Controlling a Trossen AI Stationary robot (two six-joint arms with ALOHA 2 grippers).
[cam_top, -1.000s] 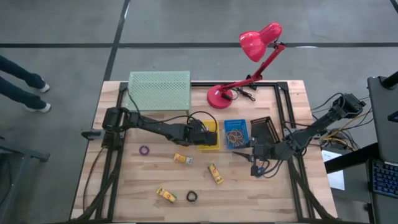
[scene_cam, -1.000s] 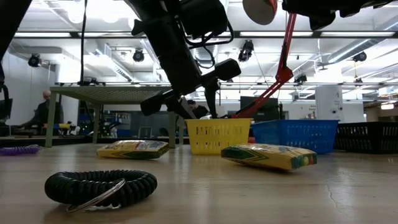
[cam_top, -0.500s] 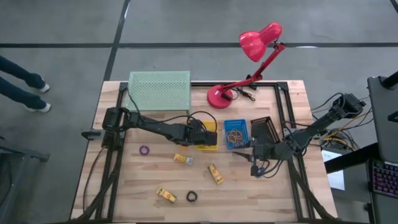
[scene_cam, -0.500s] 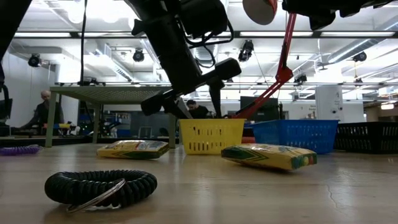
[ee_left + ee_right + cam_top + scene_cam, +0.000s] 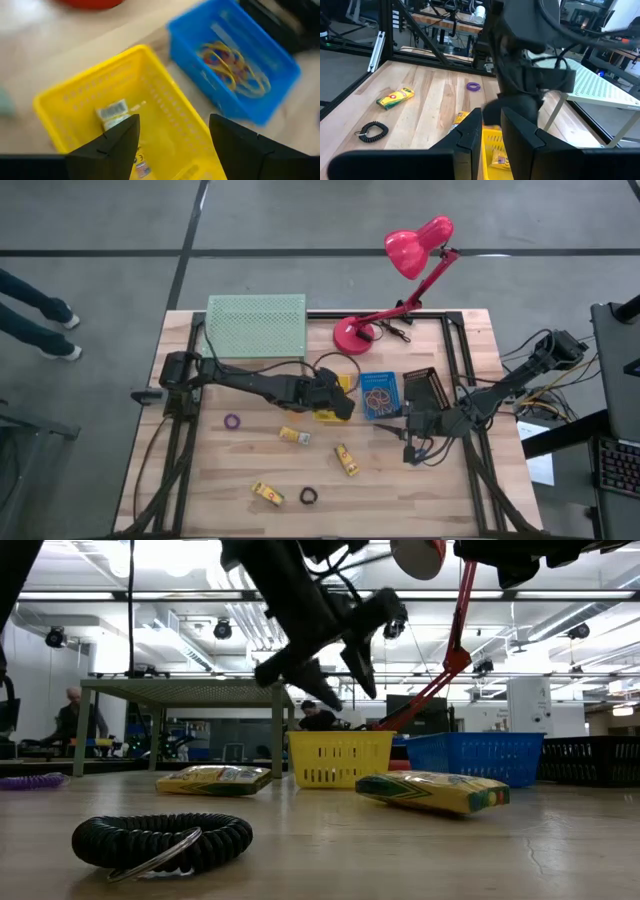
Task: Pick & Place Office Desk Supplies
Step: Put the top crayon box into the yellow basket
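My left gripper (image 5: 172, 137) hangs partly open over the yellow basket (image 5: 75, 100), where one packet (image 5: 114, 111) lies. My right gripper (image 5: 408, 448) waits right; its fingers are nearly closed.

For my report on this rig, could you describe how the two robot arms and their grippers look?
Both arms are dark, nearly black, made of slim jointed segments. The left gripper has two flat, wedge-shaped black fingers, and a black cable loops above the arm. The right gripper has the same blocky dark fingers, and loose black cables hang near that arm's base. No markings are readable.
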